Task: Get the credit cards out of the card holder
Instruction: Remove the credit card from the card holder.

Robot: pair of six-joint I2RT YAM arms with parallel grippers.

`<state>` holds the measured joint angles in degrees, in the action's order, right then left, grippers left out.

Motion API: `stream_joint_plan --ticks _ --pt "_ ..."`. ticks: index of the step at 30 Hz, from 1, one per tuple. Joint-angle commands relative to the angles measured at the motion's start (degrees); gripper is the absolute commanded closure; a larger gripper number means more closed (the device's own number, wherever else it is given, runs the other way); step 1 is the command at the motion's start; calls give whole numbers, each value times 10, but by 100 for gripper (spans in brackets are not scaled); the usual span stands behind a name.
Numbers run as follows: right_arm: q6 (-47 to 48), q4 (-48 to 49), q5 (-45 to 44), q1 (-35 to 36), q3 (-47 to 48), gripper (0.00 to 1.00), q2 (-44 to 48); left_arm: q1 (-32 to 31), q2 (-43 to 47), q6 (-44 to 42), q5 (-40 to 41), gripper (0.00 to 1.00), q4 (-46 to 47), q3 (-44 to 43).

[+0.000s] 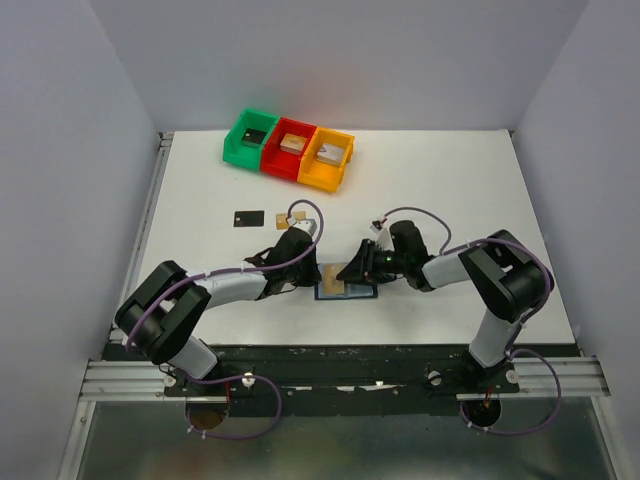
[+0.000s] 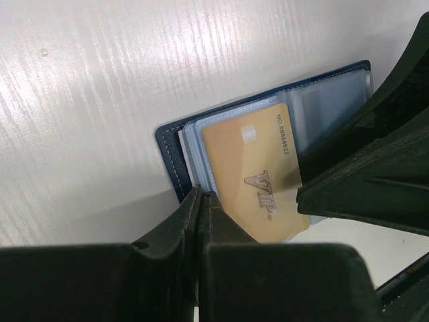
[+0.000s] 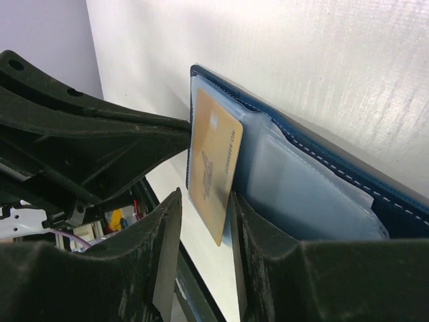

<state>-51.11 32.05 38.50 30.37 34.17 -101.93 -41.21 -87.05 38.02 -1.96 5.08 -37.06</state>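
Step shown: drawing one gold card (image 2: 251,174) from the navy card holder (image 2: 171,153), which lies open at lower centre of the overhead view. The left tool (image 2: 200,198) is closed to a slit at the card's edge (a true nip cannot be confirmed). The right tool (image 3: 206,198) stands parted astride the card. Next, probably: a firm pinch and a pull along the sleeve. A black card (image 1: 249,217) lies on the worktop (image 1: 450,190). The green bin (image 1: 238,150), red bin (image 1: 278,163) and orange bin (image 1: 318,178) each hold a small block.

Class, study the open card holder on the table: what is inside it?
The card holder holds pale blue sleeves and a gold card marked VIP, sticking partly out. The card covers the sleeves beneath, so further cards there cannot be seen.
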Motion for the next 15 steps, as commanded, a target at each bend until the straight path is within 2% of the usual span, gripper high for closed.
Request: stream_joint_plan --ticks 1,10,15 --pt "-28 63 11 -5 -14 58 -18 -1 -15 4 -6 91 -10 16" --pt "-66 151 52 -6 -18 60 -44 -2 -23 7 -12 92 -2 18" --pt "-66 156 65 -7 -15 60 -49 -2 -24 9 -16 93 4 19"
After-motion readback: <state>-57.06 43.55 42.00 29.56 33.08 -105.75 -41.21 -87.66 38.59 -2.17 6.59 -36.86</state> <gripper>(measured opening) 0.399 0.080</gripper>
